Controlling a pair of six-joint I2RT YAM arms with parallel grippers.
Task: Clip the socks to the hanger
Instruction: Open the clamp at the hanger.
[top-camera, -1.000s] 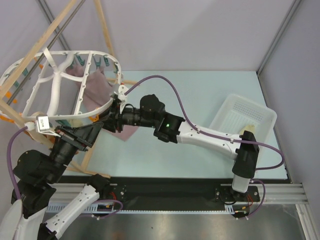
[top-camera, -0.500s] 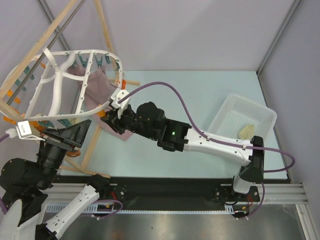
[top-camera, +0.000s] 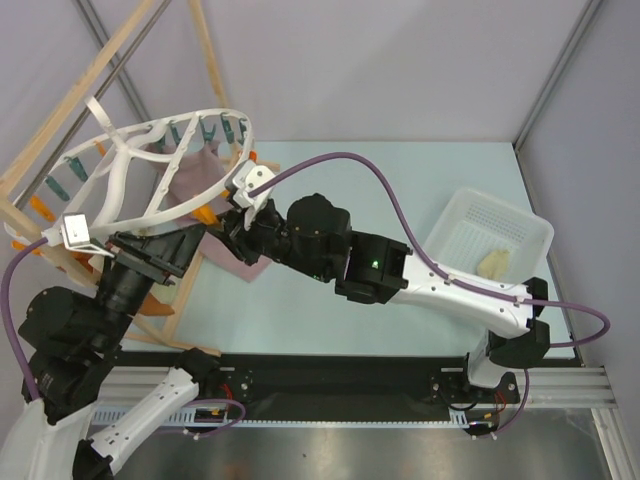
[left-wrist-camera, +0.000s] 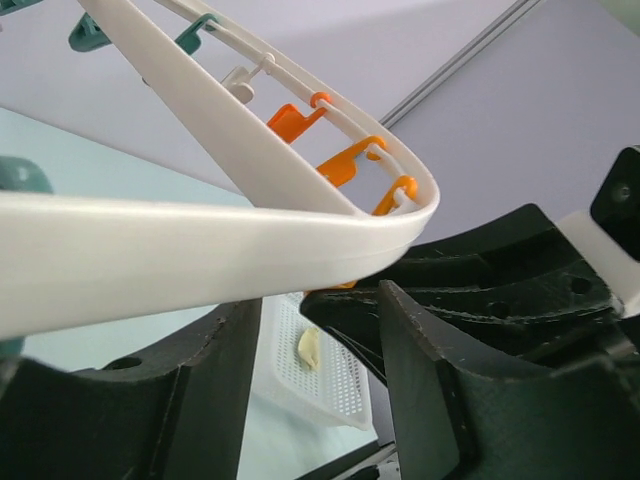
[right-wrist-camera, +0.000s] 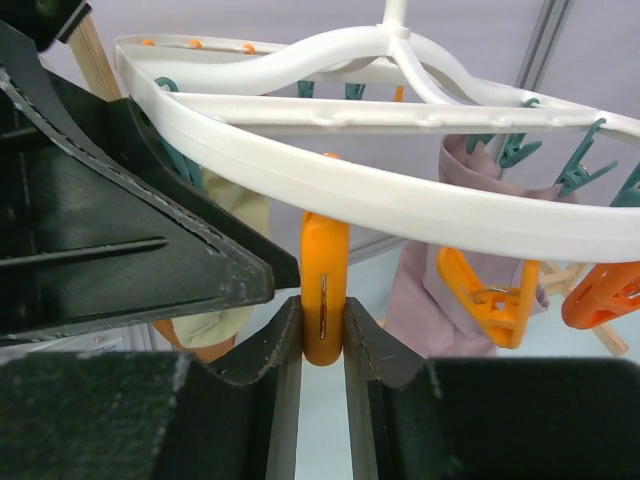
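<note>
The hanger (right-wrist-camera: 420, 210) hangs tilted from the wooden rack (top-camera: 90, 77) at the far left of the surface (top-camera: 400, 190), its rim lined with teal and orange pegs. One cream sock (right-wrist-camera: 238, 205) hangs just below that rim, near the orange peg (right-wrist-camera: 325, 265) that is being worked. It is half hidden behind the left arm, so it cannot be told whether any peg grips it. The other sock (top-camera: 493, 263) lies in the white basket (top-camera: 443, 222), well apart on the right side of the surface, with neither arm near it. A mauve-pink cloth (top-camera: 195, 178) is already pegged on the far side of the frame. The right fingers (right-wrist-camera: 370, 345) are clenched on the orange peg, pressing its handles from both sides. The left fingers (left-wrist-camera: 420, 340) are released and stand apart just under the rim, with nothing between them; the basket shows through the gap. By this reading the work is in its first half. At best one sock is going onto its peg, and that grip needs confirming once the peg is let go. The sock in the basket has yet to be fetched, carried across and clipped.
</note>
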